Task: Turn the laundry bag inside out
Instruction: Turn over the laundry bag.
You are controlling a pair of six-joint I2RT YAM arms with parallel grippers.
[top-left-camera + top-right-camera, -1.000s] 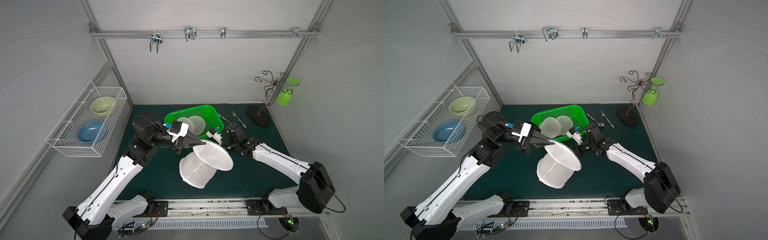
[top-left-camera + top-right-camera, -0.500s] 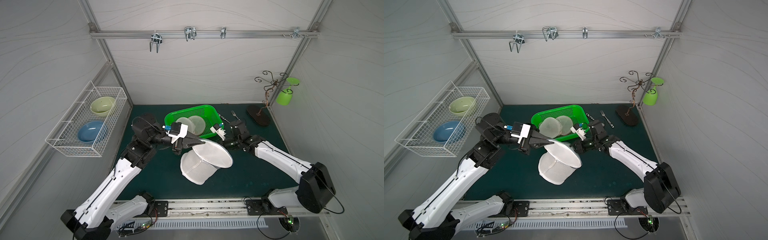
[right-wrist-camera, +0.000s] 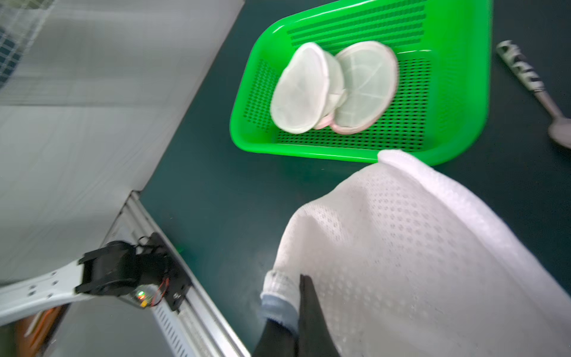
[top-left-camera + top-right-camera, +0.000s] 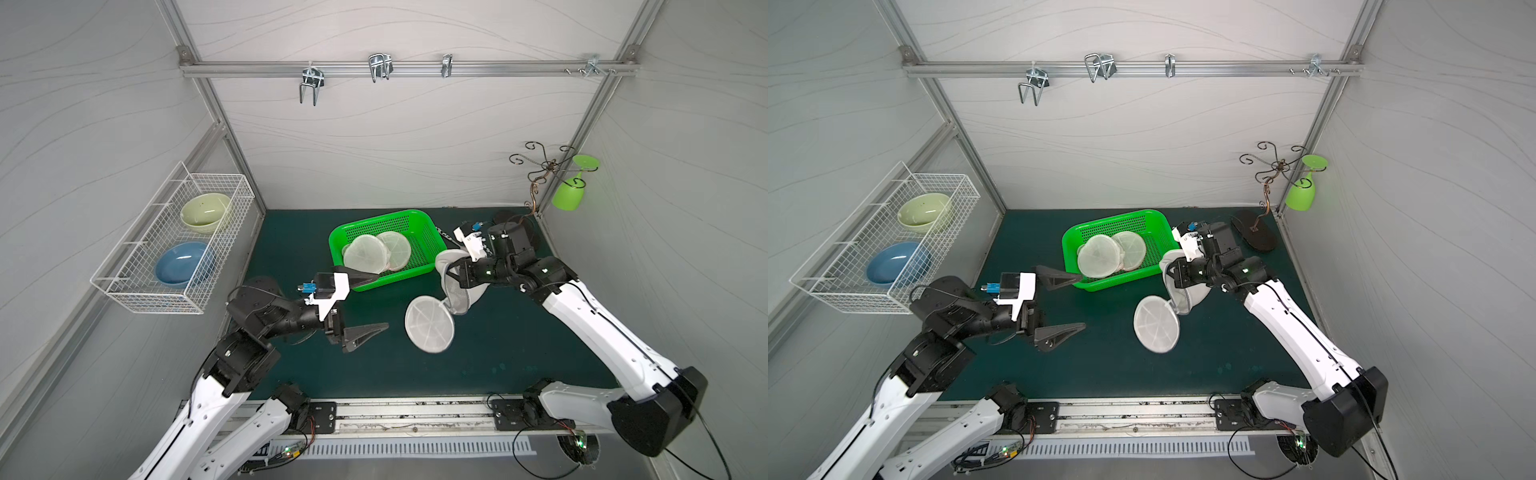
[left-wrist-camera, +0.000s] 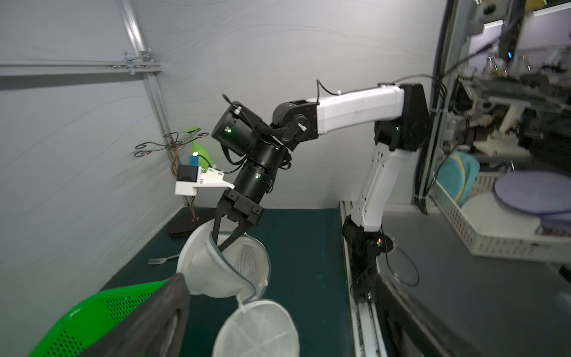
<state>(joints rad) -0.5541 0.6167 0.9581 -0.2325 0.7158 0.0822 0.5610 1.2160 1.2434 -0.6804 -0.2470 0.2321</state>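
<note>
The laundry bag (image 4: pixel 459 286) is a white mesh cylinder with a blue-edged zip rim. It hangs above the green mat, right of the basket, also in a top view (image 4: pixel 1187 291). Its round lid (image 4: pixel 428 324) dangles below the opening, attached at one point. My right gripper (image 4: pixel 451 272) is shut on the bag's rim; the right wrist view shows the dark fingers (image 3: pixel 304 306) pinching the hem beside the mesh (image 3: pixel 417 247). My left gripper (image 4: pixel 386 301) stands wide open and holds nothing, apart from the bag to its right. The left wrist view shows bag (image 5: pixel 216 272) and lid (image 5: pixel 256 330).
A green basket (image 4: pixel 376 219) behind the bag holds two other round mesh bags (image 4: pixel 365 257). A spoon (image 3: pixel 525 80) lies right of the basket. A wire rack (image 4: pixel 137 249) with two bowls hangs on the left wall. A hook stand (image 4: pixel 536 183) with a green glass (image 4: pixel 569 195) stands at the back right.
My left gripper let go of the bag, opened wide and drew back left. The right gripper shut on the rim and carried the bag up and right; the lid now hangs loose.
</note>
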